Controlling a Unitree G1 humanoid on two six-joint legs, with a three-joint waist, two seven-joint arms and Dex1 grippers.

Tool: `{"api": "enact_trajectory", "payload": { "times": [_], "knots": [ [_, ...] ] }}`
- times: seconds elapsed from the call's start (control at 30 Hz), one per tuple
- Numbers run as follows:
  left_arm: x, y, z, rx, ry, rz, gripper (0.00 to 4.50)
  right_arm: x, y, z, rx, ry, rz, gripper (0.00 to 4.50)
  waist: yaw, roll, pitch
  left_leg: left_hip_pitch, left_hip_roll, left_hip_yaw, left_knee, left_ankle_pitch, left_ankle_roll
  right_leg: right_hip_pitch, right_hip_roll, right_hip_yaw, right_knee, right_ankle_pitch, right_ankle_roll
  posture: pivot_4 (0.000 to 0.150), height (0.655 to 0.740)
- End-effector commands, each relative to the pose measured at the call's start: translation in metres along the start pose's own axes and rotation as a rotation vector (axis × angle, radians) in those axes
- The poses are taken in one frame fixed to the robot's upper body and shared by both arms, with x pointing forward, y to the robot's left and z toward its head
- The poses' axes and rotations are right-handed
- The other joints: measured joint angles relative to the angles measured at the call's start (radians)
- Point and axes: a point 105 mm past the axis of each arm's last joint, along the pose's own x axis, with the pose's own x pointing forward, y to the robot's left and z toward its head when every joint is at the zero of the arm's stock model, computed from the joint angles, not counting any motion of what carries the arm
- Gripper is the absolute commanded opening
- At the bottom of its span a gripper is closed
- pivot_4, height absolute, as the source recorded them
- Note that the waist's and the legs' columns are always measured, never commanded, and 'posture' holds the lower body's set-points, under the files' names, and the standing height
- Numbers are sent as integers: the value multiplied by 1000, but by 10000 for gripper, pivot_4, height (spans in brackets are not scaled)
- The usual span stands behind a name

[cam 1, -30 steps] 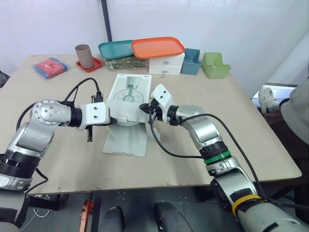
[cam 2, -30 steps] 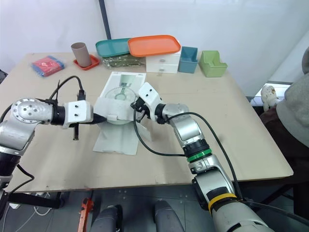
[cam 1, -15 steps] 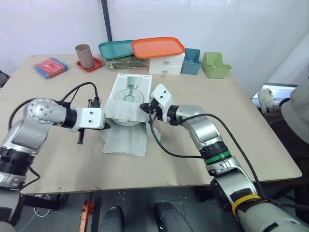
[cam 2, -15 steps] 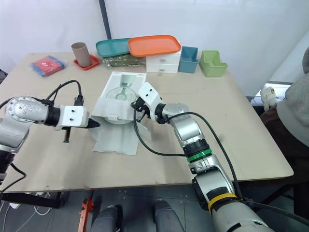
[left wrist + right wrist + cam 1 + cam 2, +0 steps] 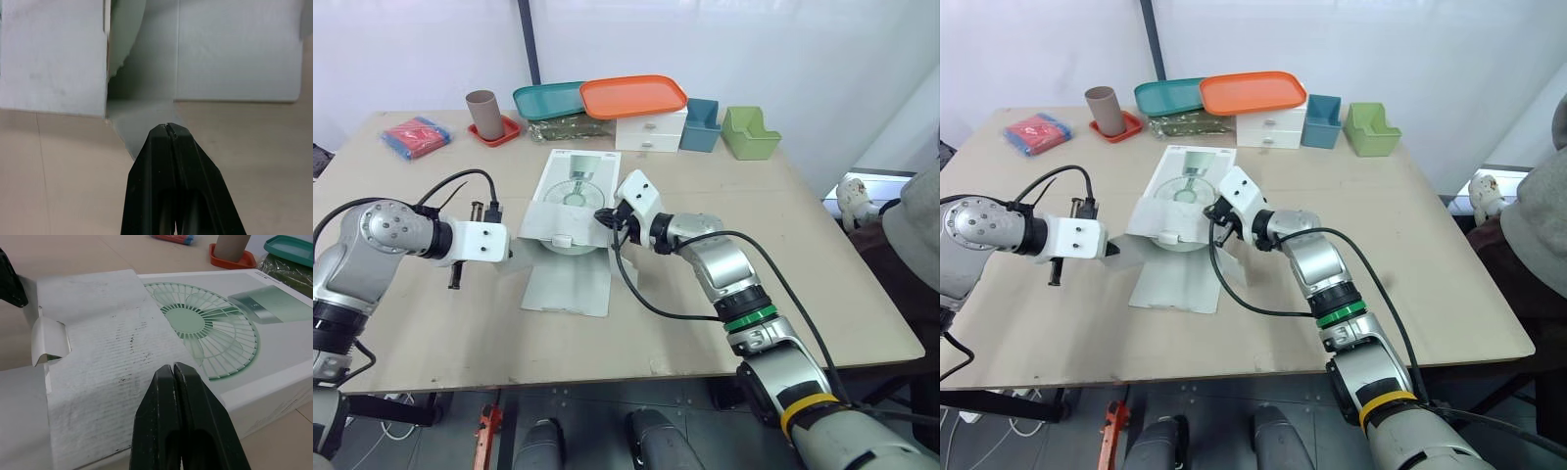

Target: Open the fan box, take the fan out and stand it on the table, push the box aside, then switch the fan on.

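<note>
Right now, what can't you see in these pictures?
The fan: eye and right wrist views, the fan box's white flap covers the opening.
Whether the left gripper pinches the side flap: left wrist view, its shut fingers cover the contact.
Inside the blue bin: eye views, its wall hides it.

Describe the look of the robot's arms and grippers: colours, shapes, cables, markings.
The left arm and right arm are silver-grey metal with rounded joints, each ending in a white boxy wrist housing. The left gripper and right gripper each have two black tapering fingers. A black cable loops from each wrist. The right arm also carries a green ring and a yellow ring.
</note>
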Motion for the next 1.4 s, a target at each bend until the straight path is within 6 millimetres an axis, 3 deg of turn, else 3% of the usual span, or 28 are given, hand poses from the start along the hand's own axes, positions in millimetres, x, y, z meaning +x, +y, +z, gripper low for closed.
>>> {"api": "enact_trajectory", "payload": {
  "times": [0.03, 0.47, 0.73, 1.07, 1.4],
  "knots": [
    [-5, 7, -3, 16, 20, 46, 696, 2, 2, -4, 3, 20, 10, 306, 0, 0, 0, 0, 0, 0, 0, 0, 0, 0, 0, 0, 0, 0, 0, 1500, 7400],
    [30, 27, -3, -113, -37, 220, 696, -3, -2, -4, -12, 31, 8, 306, 2, 0, 0, 0, -1, -1, 2, 0, 0, -1, 0, 0, 6, -2, 0, 1500, 7400],
    [39, 36, -10, -132, -10, 308, 696, -5, -2, -5, -15, 37, 10, 306, 2, 0, 0, 0, -1, -1, 3, 0, 0, -1, 0, 0, 8, -2, 1, 1500, 7400],
    [64, 46, 3, -300, -118, 393, 696, -8, -4, -4, -26, 46, 3, 306, 3, 0, 0, 0, -2, -2, 3, 0, 0, 0, -1, 0, 9, -3, 1, 1500, 7400],
    [74, 55, 9, -316, -132, 423, 696, -10, -2, -3, -26, 47, 10, 306, 4, -1, 0, 0, -3, -2, 4, 0, 0, 0, -1, 0, 9, -3, 2, 1500, 7400]
  ]
}}
